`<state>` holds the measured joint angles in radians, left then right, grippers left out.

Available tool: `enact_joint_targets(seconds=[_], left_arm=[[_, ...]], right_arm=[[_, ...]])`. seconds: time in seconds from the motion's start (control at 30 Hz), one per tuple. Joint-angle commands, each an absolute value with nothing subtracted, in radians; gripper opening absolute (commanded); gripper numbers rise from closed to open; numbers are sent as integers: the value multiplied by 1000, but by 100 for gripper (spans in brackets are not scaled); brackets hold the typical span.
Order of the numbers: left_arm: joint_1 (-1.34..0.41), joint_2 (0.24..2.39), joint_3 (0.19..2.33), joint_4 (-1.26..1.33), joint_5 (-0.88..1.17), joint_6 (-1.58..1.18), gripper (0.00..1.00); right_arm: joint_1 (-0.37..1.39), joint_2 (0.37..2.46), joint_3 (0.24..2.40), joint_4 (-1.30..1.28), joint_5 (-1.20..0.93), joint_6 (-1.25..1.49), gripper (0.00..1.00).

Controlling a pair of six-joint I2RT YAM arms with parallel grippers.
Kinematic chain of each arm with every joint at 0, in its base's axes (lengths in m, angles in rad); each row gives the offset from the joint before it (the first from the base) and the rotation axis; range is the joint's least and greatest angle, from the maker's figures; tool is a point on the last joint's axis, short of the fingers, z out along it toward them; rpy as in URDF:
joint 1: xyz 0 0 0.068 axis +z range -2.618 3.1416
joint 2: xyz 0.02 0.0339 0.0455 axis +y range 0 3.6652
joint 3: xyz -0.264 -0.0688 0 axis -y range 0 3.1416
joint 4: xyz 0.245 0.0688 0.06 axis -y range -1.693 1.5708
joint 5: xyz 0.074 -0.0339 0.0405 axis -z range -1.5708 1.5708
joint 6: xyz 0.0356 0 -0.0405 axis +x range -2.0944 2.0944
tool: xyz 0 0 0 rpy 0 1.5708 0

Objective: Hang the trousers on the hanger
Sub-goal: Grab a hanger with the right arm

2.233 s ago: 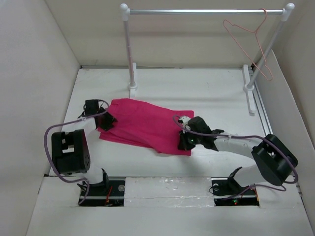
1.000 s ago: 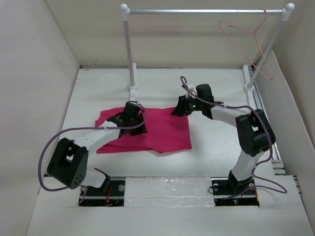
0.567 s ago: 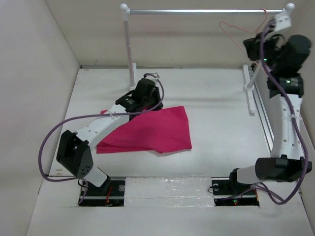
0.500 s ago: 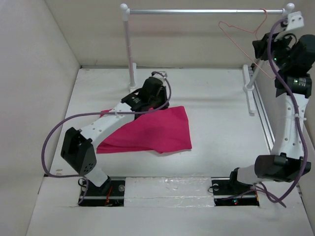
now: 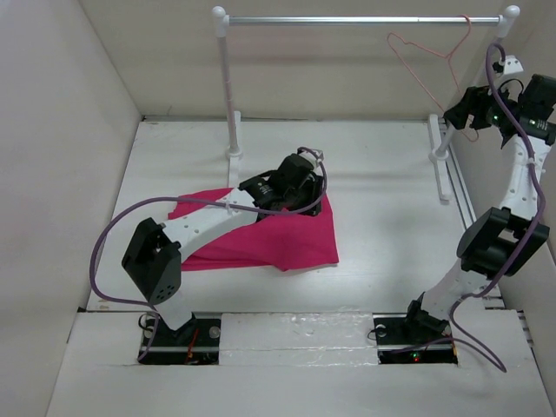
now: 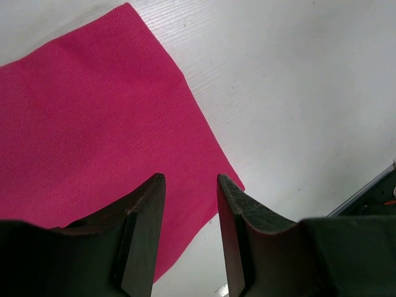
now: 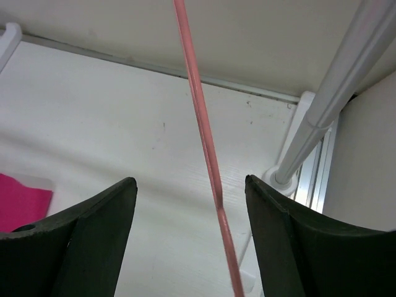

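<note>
Here, trousers (image 5: 261, 243) flat under left hand (image 6: 190, 182), hanger (image 7: 201, 124) within parted right hand (image 7: 190, 182)

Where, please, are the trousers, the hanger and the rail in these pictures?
trousers (image 5: 295, 239), top view, flat left of centre.
hanger (image 7: 202, 124), right wrist view, straight wire.
rail (image 5: 347, 19), top view, middle of bar.
</note>
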<state>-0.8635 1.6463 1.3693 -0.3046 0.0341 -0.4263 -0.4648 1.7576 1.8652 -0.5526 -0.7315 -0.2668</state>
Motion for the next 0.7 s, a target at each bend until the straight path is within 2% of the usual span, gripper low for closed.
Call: enact_joint_targets(seconds=[0.0, 0.2, 0.33, 0.4, 0.47, 0.5, 0.53, 0.6, 0.67], left_arm=[[-861, 1603, 1355, -290, 55, -414, 35], [-861, 1586, 1330, -290, 63, -422, 33], [-861, 1578, 1316, -290, 60, -436, 32], [-861, 1580, 1316, -288, 54, -440, 32], [-861, 1583, 1325, -290, 48, -446, 32], [-861, 1583, 1331, -293, 48, -448, 31], [-861, 1583, 1338, -293, 48, -449, 31], [-861, 1586, 1359, -299, 44, -454, 31], [-861, 1591, 1393, -308, 38, -456, 32]], right_arm=[[-480, 1767, 1960, -540, -842, -299, 76], [-470, 1781, 1947, -511, -880, -298, 69], [-460, 1787, 1965, -520, -862, -290, 68], [-451, 1792, 1963, -526, -861, -290, 58], [-437, 1773, 1933, -500, -845, -287, 35], [-422, 1764, 1919, -486, -832, -284, 16], [-422, 1750, 1890, -465, -822, -275, 8], [-388, 1704, 1861, -402, -781, -246, 0], [-373, 1674, 1832, -349, -747, -210, 0]])
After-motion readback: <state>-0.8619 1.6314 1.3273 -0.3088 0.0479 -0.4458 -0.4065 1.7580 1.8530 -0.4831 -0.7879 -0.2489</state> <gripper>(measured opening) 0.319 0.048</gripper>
